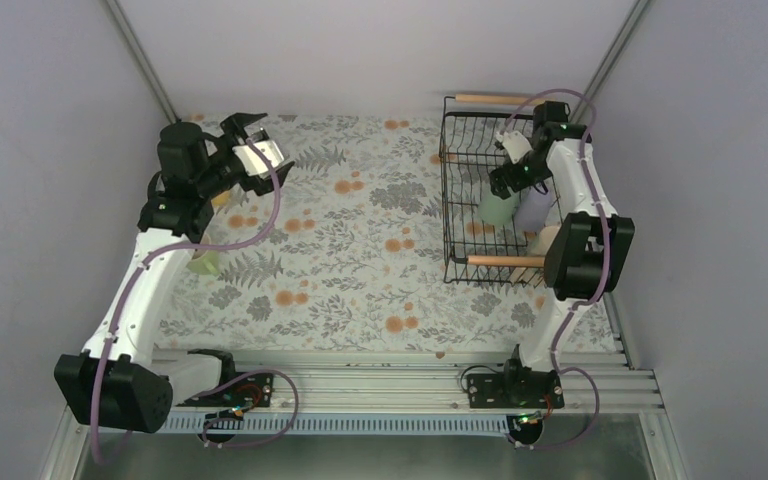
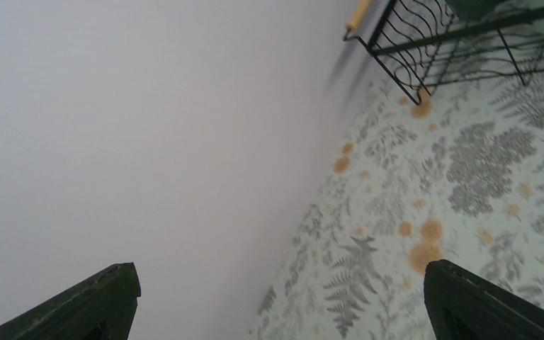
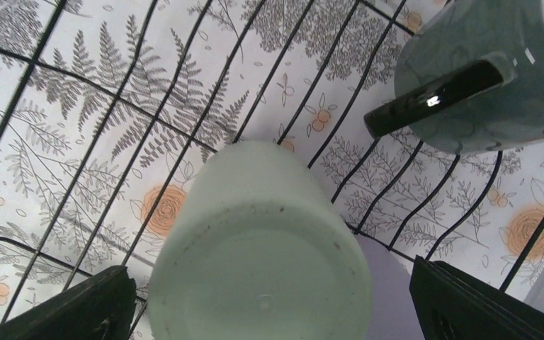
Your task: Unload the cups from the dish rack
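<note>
The black wire dish rack (image 1: 460,190) stands at the right. It holds a mint green cup (image 1: 498,208), a lavender cup (image 1: 535,210) and a beige cup (image 1: 543,241). My right gripper (image 1: 506,183) is down inside the rack, open. In the right wrist view its fingers (image 3: 71,304) stand on either side of the upturned mint cup (image 3: 262,248), with gaps on both sides. A dark green cup (image 3: 496,78) lies beyond it. My left gripper (image 1: 260,148) is open and empty, raised at the far left. An olive cup (image 1: 203,263) and a yellowish cup (image 1: 222,200) sit on the table under the left arm.
The floral cloth (image 1: 360,250) covers the table between the arms. The back wall is close in front of the left gripper (image 2: 280,283). The rack's corner (image 2: 411,78) and one wooden handle (image 2: 360,13) show in the left wrist view. Rack wires (image 3: 184,142) surround the right gripper.
</note>
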Available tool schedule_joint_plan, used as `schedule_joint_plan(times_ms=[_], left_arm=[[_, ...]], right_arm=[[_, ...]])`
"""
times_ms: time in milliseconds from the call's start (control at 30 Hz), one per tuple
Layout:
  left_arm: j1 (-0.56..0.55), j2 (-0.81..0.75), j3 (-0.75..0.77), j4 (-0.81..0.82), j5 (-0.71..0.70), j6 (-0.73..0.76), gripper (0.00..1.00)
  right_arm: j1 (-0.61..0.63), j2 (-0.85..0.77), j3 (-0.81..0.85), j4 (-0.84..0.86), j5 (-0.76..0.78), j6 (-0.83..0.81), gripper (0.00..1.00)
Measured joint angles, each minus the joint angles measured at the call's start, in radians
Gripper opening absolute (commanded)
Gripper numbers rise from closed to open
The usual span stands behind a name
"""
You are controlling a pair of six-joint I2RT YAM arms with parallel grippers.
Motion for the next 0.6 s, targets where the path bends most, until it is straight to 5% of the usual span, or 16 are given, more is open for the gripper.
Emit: schedule_joint_plan(times_ms=[233, 600], left_arm=[[-0.016, 0.0, -0.036, 0.128, 0.014, -0.064, 1.0], [-0.093, 0.011, -0.058, 0.222, 0.018, -0.116, 1.0]], right_arm=[[-0.003, 0.028, 0.081, -0.024, -0.039, 0.01, 0.86], [-0.008, 0.07, 0.102, -0.066, -0.058, 0.02, 0.8]])
